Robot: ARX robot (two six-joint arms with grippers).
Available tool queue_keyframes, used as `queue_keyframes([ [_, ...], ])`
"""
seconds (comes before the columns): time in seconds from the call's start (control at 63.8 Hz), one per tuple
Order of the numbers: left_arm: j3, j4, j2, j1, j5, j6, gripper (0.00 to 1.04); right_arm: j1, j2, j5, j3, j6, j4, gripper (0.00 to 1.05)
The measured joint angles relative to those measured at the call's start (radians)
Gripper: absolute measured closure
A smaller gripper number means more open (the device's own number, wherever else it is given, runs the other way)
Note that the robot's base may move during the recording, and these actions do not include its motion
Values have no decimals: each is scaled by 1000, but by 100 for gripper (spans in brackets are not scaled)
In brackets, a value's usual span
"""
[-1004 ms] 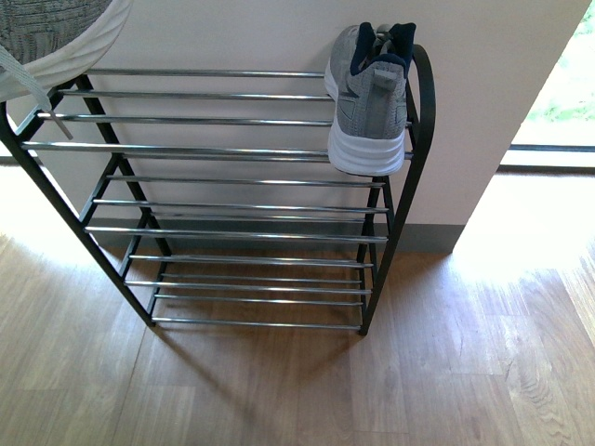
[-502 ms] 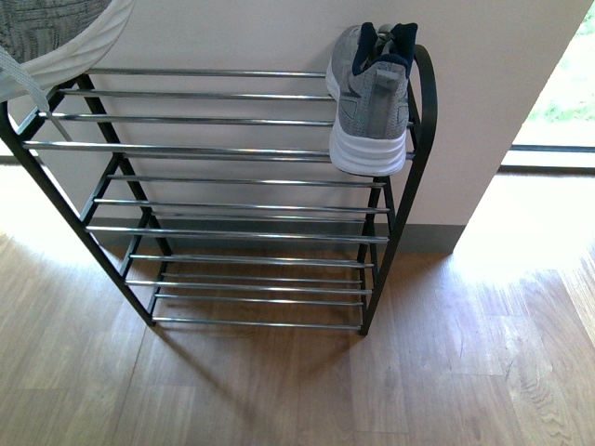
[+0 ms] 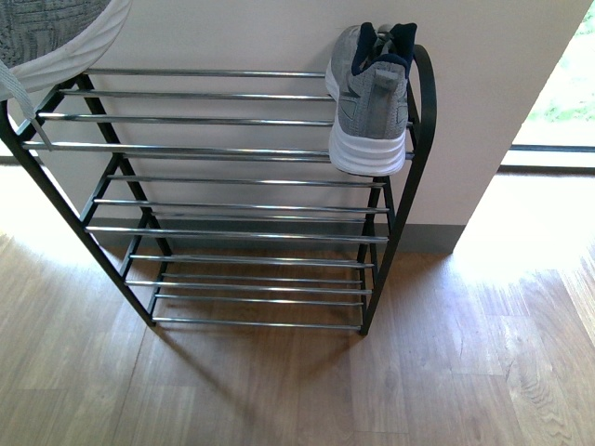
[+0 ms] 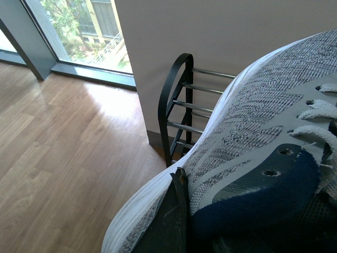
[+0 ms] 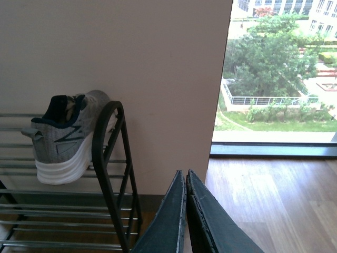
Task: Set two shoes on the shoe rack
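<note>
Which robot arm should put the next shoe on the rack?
Left. It holds the second sneaker by the shoe rack's left end. The right gripper is shut, empty, near the placed sneaker.

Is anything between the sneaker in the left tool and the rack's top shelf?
Nothing visible. The held sneaker hangs over the shoe rack's left end, where the top rods are bare; the other sneaker sits at the right end.

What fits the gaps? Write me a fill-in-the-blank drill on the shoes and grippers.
One sneaker sits on the rack's ____ tier.
The second sneaker is held by the ____ gripper.
The right gripper is ____, holding nothing.
Missing words: top; left; shut.
</note>
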Motion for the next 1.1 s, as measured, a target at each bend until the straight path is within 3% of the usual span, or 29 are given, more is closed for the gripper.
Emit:
queue_keyframes([
  [0.251, 0, 0, 0, 0, 0, 0, 103, 1, -95, -1, -39, 0, -35, 103],
  [1.098, 0, 0, 0, 0, 0, 0, 103, 2, -451, 1, -39, 0, -388, 103],
])
